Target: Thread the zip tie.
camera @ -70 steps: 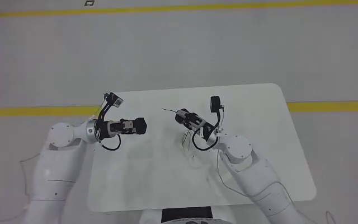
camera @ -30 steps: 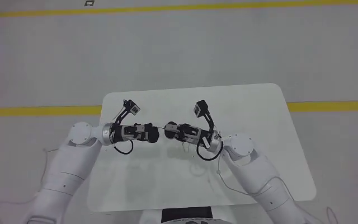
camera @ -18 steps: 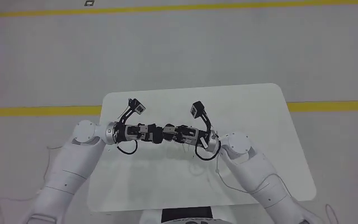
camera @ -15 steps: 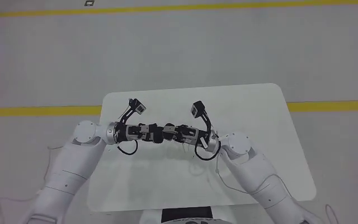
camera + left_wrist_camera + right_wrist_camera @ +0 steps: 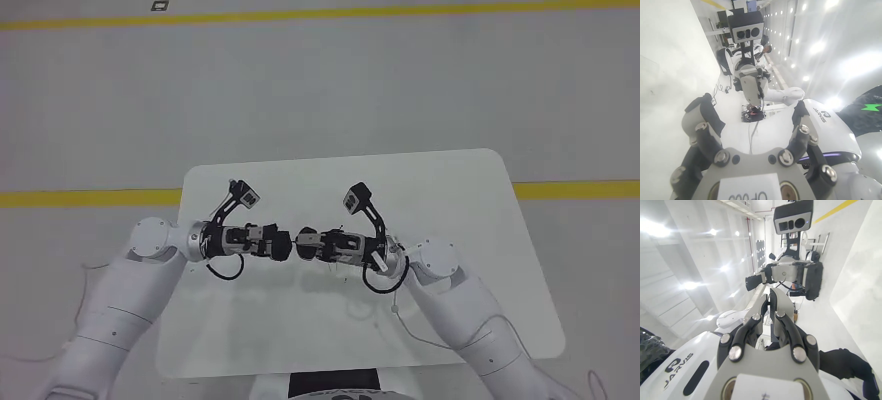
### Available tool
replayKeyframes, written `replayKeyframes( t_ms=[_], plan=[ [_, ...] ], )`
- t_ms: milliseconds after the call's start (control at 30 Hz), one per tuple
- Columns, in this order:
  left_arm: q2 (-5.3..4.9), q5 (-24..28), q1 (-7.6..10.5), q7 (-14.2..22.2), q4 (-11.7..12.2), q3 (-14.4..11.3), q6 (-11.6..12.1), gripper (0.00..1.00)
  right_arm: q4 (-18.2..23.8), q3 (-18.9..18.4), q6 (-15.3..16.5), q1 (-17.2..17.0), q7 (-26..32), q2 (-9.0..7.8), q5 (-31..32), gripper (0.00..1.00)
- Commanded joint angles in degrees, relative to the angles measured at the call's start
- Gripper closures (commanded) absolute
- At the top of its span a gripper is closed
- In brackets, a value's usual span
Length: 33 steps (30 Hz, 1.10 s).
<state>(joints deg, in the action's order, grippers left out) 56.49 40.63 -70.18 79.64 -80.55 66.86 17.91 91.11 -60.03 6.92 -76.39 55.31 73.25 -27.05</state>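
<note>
Two arms meet tip to tip above the middle of the table [image 5: 450,200]. The right gripper [image 5: 307,242] is clenched on the zip tie [image 5: 753,132], a thin dark strand that runs from its tips towards the left gripper [image 5: 283,245]. The left gripper is released, with its fingers [image 5: 704,108] spread wide on either side of the strand and not touching it.

Thin dark zip tie [image 5: 752,136], straight, between left gripper's [image 5: 753,103] spread jaws
</note>
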Motion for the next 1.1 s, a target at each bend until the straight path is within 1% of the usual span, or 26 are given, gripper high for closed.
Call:
replayKeyframes(
  t_ms=[0, 133, 167, 200, 233, 367, 533, 600, 633, 667, 700, 767, 833, 967, 1067],
  plan=[
    [-0.08, -0.24, 0.1, 0.0, 0.11, -0.1, 0.16, 0.0, -0.01, -0.01, 0.0, 0.0, -0.11, 0.0, 0.07, 1.0],
    [-0.08, -0.24, 0.1, 0.0, 0.11, -0.1, 0.16, 0.0, -0.01, -0.01, 0.0, 0.0, -0.11, 0.0, 0.07, 1.0],
    [-0.06, -0.31, 0.06, -0.4, 0.03, -0.15, 0.07, 0.0, 0.22, 0.11, -0.02, -0.2, -0.93, 0.02, 0.18, 1.0],
    [-0.05, -0.88, -0.07, -1.63, -0.56, -0.34, -0.27, 0.0, 0.47, 0.29, 0.04, -0.43, -1.44, 0.02, 0.19, 1.0],
    [-0.07, -0.69, -0.2, -1.66, -0.83, -0.46, -0.61, 0.0, 0.43, 0.3, 0.14, -0.51, -1.53, -0.01, 0.19, 1.0],
    [-0.27, 0.08, -0.25, -0.15, -0.7, -0.19, -0.88, 0.0, 0.02, 0.27, 0.12, -0.53, -1.04, -0.19, 0.18, 1.0],
    [-0.73, 0.55, -0.36, 0.0, -0.55, -0.3, -0.62, 0.0, 0.02, 0.49, -0.43, -0.29, -1.21, -0.45, 1.97, 1.0],
    [-0.96, 0.62, -0.4, 0.0, -0.46, -0.31, -0.54, 0.12, 0.2, 0.61, -0.81, -0.22, -1.4, -0.53, 2.67, 1.0],
    [-1.13, 0.59, -0.42, 0.0, -0.47, -0.34, -0.53, 0.22, 0.28, 0.67, -1.0, -0.2, -1.38, -0.59, 2.86, 1.0],
    [-1.26, 0.51, -0.43, 0.0, -0.52, -0.35, -0.56, 0.29, 0.28, 0.71, -1.21, -0.15, -1.34, -0.64, 3.18, 1.0],
    [-1.39, 0.54, -0.47, 0.0, -0.58, -0.35, -0.56, 0.35, 0.31, 0.73, -1.4, -0.09, -1.33, -0.69, 3.5, 1.0],
    [-1.69, 0.53, -0.5, 0.0, -0.79, -0.48, -0.73, 0.44, 0.34, 0.81, -1.82, -0.01, -1.26, -0.8, 3.98, 1.0],
    [-1.92, 0.65, -0.48, 0.0, -0.92, -0.63, -0.86, 0.5, 0.31, 0.92, -2.19, 0.14, -1.16, -0.89, 4.46, 1.0],
    [-2.36, 0.96, -0.3, 0.0, -1.01, -1.21, -0.99, 0.55, 0.16, 1.33, -2.65, 0.42, -1.19, -1.0, 5.07, 1.0],
    [-2.63, 1.19, -0.06, 0.0, -0.86, -1.8, -1.14, 0.55, 0.06, 1.59, -2.74, 0.58, -1.45, -1.07, 5.32, 1.0]
  ],
)
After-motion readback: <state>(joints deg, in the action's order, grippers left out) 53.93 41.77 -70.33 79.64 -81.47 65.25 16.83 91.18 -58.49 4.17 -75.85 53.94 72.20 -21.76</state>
